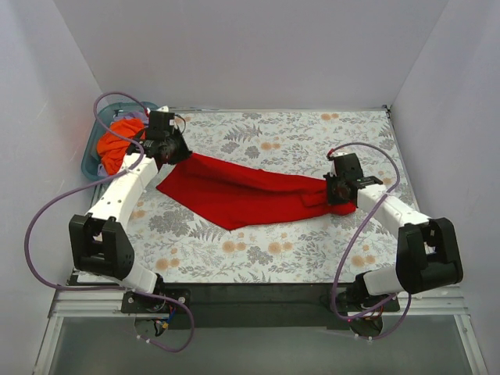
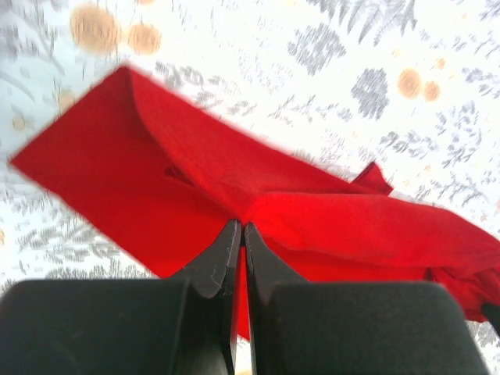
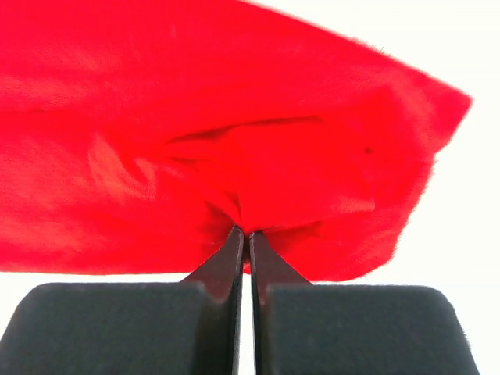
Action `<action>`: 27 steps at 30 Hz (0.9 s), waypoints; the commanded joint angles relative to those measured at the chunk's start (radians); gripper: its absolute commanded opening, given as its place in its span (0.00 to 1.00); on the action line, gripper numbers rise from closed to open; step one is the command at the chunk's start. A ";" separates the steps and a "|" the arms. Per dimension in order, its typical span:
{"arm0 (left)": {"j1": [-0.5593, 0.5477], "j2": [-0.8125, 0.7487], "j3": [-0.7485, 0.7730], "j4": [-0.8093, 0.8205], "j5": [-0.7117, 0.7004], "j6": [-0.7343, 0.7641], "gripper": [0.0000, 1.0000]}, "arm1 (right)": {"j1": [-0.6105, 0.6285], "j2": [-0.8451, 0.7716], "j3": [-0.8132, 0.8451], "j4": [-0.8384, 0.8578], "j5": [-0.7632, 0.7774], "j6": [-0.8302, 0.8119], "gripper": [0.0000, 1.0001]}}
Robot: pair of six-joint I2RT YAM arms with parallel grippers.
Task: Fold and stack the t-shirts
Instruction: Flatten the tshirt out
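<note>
The red t-shirt [image 1: 234, 191] lies stretched across the floral table between the two arms, bunched into a long band. My left gripper [image 1: 167, 151] is shut on its left end; in the left wrist view the gripper [image 2: 239, 228] pinches a fold of the red t-shirt [image 2: 312, 223]. My right gripper [image 1: 338, 190] is shut on its right end; in the right wrist view the gripper [image 3: 244, 233] clamps a pinch of the red t-shirt [image 3: 195, 141]. The orange t-shirt [image 1: 119, 141] sits crumpled in the teal bin at the far left.
The teal plastic bin [image 1: 87, 159] stands at the table's left edge, behind the left arm. White walls enclose the table on three sides. The floral tablecloth [image 1: 312, 133] shows behind the shirt and in front of it.
</note>
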 commanded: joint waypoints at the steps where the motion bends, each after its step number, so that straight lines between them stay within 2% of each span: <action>1: 0.010 0.027 0.141 -0.015 -0.042 0.036 0.00 | 0.001 -0.044 0.153 -0.032 0.067 -0.032 0.01; 7: 0.028 0.070 0.360 -0.115 -0.068 0.050 0.00 | -0.006 -0.114 0.325 -0.129 0.130 -0.057 0.01; 8: 0.028 0.056 0.415 -0.127 -0.071 0.051 0.00 | -0.006 -0.131 0.342 -0.143 0.136 -0.063 0.01; 12: 0.030 -0.040 0.459 -0.165 -0.079 0.040 0.00 | -0.008 -0.257 0.364 -0.182 0.160 -0.067 0.01; 16: 0.028 -0.200 0.414 -0.185 -0.045 0.005 0.00 | -0.008 -0.396 0.316 -0.189 0.164 -0.067 0.01; 18: 0.028 -0.320 0.306 -0.146 -0.025 -0.015 0.00 | -0.011 -0.481 0.270 -0.184 0.147 -0.067 0.01; 21: 0.028 -0.407 0.203 -0.118 -0.041 -0.024 0.00 | -0.011 -0.541 0.216 -0.181 0.106 -0.069 0.01; 23: 0.030 -0.401 0.157 -0.119 -0.048 -0.024 0.00 | -0.010 -0.561 0.198 -0.175 0.086 -0.072 0.01; 27: 0.030 -0.331 0.118 -0.069 -0.013 -0.036 0.00 | -0.011 -0.492 0.212 -0.158 0.054 -0.075 0.01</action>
